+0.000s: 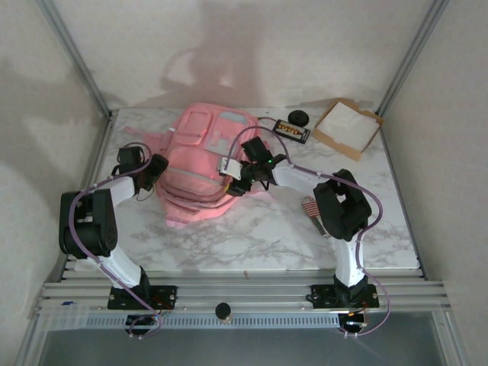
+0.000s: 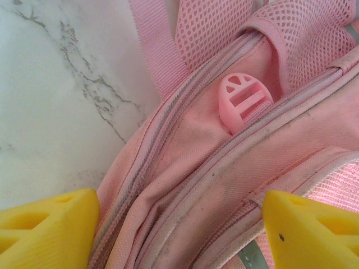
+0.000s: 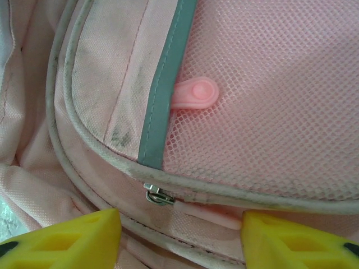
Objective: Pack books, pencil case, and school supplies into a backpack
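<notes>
My left fingers stand wide apart over the left flank of the backpack, which lies in the middle of the marble tabletop. Between their yellow tips run the bag's pink seams and piping. Nothing is pinched, though I cannot tell whether the tips press the cloth. Just ahead, a pink plastic buckle pokes out of a fold below a band of mesh.

My right fingers are parted too, less widely, over the bag's right side. A small metal zip slider sits just in front of the gap, nearer my left tip, and I have no hold on it. Further on, a pink rubber tab lies on mesh beside a grey-blue trim strip.

The flag-striped pack of school supplies lies on the tabletop by my right arm's elbow, apart from the bag. Beyond the bag are a black item with orange marks too small to read, a black round object and a cardboard tray.
</notes>
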